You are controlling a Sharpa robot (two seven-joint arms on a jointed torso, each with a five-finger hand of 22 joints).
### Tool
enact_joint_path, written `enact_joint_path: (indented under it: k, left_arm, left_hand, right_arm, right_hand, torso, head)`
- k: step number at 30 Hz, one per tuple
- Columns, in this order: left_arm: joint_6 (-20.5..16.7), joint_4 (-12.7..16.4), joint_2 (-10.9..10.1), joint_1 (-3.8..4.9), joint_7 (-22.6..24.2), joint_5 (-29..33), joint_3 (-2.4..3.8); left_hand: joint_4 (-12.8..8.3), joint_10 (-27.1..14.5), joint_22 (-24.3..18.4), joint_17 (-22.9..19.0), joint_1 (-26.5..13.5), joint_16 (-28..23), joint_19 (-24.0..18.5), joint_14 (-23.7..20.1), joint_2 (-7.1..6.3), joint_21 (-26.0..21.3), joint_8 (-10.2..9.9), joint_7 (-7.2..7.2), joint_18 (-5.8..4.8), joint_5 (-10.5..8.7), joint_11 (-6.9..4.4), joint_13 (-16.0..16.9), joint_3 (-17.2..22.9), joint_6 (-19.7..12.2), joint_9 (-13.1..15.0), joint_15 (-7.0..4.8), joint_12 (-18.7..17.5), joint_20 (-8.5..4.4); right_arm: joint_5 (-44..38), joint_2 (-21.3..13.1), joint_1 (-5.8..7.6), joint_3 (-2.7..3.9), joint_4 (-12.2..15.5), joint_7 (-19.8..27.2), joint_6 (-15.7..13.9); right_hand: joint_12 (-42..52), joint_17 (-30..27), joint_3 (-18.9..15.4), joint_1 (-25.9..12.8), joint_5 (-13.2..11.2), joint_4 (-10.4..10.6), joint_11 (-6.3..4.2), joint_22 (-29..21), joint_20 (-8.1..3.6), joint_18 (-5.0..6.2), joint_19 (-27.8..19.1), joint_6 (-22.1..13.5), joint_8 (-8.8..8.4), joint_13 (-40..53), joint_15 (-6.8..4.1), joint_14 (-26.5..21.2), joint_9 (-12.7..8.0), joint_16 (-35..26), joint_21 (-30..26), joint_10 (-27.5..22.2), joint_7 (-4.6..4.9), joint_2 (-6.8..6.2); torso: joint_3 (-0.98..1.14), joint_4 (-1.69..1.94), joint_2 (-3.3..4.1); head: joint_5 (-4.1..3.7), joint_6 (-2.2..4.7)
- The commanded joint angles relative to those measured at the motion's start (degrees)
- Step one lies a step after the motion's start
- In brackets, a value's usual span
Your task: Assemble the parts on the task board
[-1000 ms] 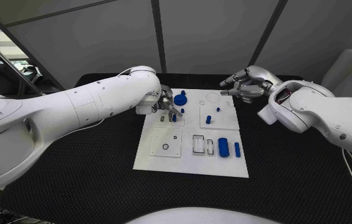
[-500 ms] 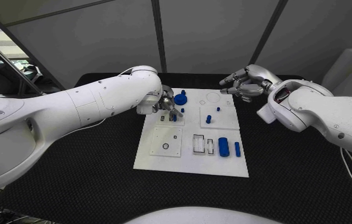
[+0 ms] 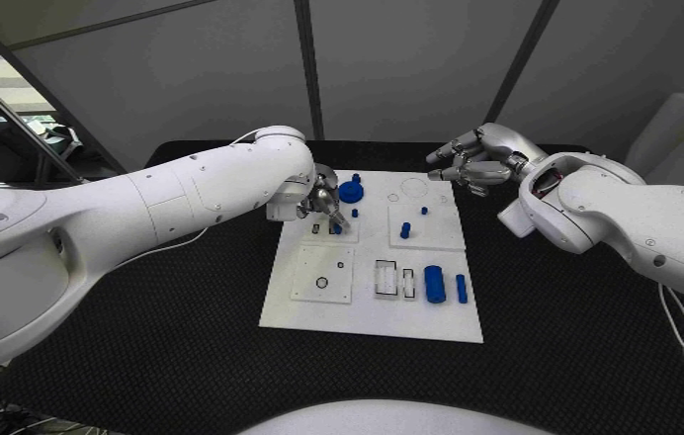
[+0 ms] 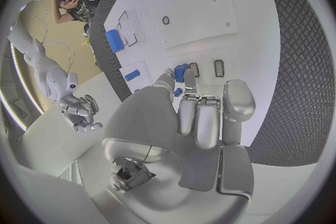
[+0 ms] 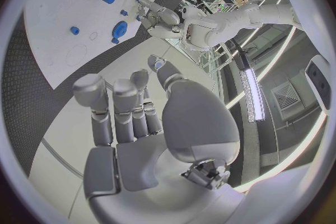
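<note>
The white task board point(image 3: 368, 318) lies in the middle of the table. My left hand point(image 3: 325, 201) hovers over its far left corner and pinches a small blue part point(image 4: 181, 72) between thumb and a finger, just above two small dark slots point(image 4: 219, 68). A round blue disc point(image 3: 351, 193) sits right beside that hand. Short blue pegs point(image 3: 405, 229) stand in the far right panel. A thick blue cylinder point(image 3: 433, 285) and a thin blue bar point(image 3: 461, 290) lie near the right edge. My right hand point(image 3: 470, 164) hangs empty above the board's far right corner, fingers apart.
The board rests on a black textured mat point(image 3: 570, 306). A white panel with a small ring hole point(image 3: 322, 284) occupies the near left, with rectangular recesses point(image 3: 386, 279) beside it. Grey wall panels stand behind the table.
My right hand has stayed almost still above the board's far corner. My left hand has stayed over the slots with the small blue part, shifting only slightly.
</note>
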Motion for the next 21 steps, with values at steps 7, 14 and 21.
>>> enact_joint_path:
  k: [7,14,21]
  left_arm:
    - [-0.66,0.57,-0.65,0.00,0.78,4.97,-0.01]
    - [-4.86,2.91,-3.18,-0.05,1.13,7.94,0.01]
    - [-9.83,5.85,-5.70,-0.12,1.42,8.70,0.00]
  left_hand:
    - [-3.70,0.70,0.30,9.92,3.90,0.25,-0.56,4.08,2.64,-0.37,-1.52,0.20,-1.26,5.64,-0.39,9.57,4.36,-0.37,1.61,-0.26,-0.62,-0.06]
    - [-5.89,1.00,0.80,10.32,3.04,0.58,-0.44,4.25,2.56,-0.28,-1.38,0.25,-1.31,5.97,-0.30,9.82,7.45,-0.02,3.46,-0.20,-0.45,0.05]
    - [-7.36,1.34,1.57,10.72,1.32,0.90,0.02,4.45,1.92,0.01,-1.39,0.14,-1.40,7.00,-0.43,10.07,9.77,0.33,4.97,-0.31,-0.16,-0.03]
  right_arm:
    - [-0.14,0.20,0.12,0.05,-0.30,0.58,-0.80]
    - [-0.14,0.15,0.12,0.05,-0.48,0.62,-0.70]
    - [-0.14,0.08,0.12,0.05,-0.67,0.69,-0.65]
  right_hand:
    - [-0.29,-0.21,0.54,-0.40,0.37,-0.08,-0.17,-0.28,-0.17,1.08,0.25,-0.29,-0.11,-0.26,-0.12,0.39,-0.04,-0.33,-0.37,-0.40,-0.07,-0.18]
    - [-0.34,-0.27,0.56,-0.41,0.39,-0.09,-0.16,-0.35,-0.17,1.09,0.22,-0.29,-0.11,-0.32,-0.12,0.38,-0.04,-0.39,-0.43,-0.44,-0.06,-0.20]
    - [-0.34,-0.27,0.56,-0.41,0.39,-0.09,-0.16,-0.35,-0.17,1.09,0.22,-0.29,-0.11,-0.32,-0.12,0.38,-0.04,-0.39,-0.43,-0.44,-0.06,-0.20]
  torso:
    - [0.00,-0.04,0.05]
    - [0.03,0.08,-0.01]
    - [0.07,0.08,0.01]
  head:
    - [-0.06,-0.07]
    - [-0.15,-0.08]
    - [0.16,-0.16]
